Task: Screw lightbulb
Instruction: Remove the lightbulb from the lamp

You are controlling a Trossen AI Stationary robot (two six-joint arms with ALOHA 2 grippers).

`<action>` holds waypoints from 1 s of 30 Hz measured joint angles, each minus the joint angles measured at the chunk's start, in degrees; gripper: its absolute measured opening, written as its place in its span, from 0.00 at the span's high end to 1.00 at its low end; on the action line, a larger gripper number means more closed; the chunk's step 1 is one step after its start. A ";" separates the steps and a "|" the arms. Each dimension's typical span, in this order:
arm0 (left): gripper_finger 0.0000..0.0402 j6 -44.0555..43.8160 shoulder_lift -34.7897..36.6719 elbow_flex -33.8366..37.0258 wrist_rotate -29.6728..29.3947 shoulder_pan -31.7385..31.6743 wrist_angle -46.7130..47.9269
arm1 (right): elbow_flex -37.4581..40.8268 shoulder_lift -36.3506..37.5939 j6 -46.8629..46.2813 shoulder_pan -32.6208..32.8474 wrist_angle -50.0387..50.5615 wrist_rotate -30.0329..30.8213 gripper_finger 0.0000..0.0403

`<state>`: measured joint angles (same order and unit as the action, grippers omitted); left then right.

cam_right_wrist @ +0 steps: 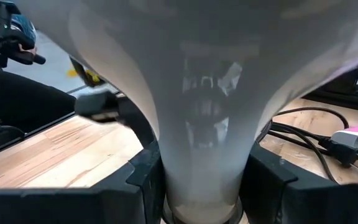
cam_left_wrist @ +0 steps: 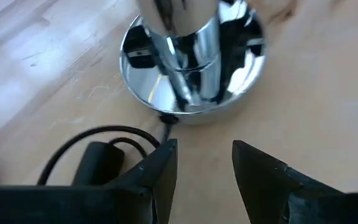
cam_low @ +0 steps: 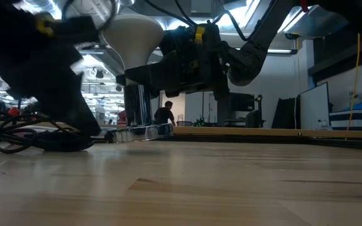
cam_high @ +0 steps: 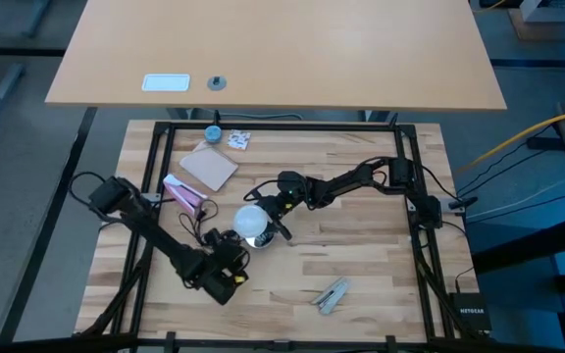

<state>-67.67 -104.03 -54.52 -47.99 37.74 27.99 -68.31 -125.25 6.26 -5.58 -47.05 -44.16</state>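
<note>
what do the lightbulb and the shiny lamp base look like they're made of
Lightbulb: frosted white, probably glass or plastic; matte surface with only soft reflections, gripped at the neck by the right gripper.
Lamp base: polished, chrome-like metal; it mirrors its surroundings sharply. The left gripper is open beside it.

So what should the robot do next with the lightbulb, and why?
Probably turn it. The right pincer grips the lightbulb by its narrow neck, globe up, right above the shiny lamp base. The left pincer is moving, open, beside that base. Twisting the bulb would likely screw it in.
</note>
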 joint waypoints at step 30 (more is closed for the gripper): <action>0.64 6.10 2.21 0.09 -5.28 -10.71 15.73 | -0.02 0.02 0.26 3.37 -0.11 -1.75 0.59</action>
<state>-61.56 -101.82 -54.43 -53.27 27.03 43.71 -68.34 -125.23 6.52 -2.22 -47.16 -45.91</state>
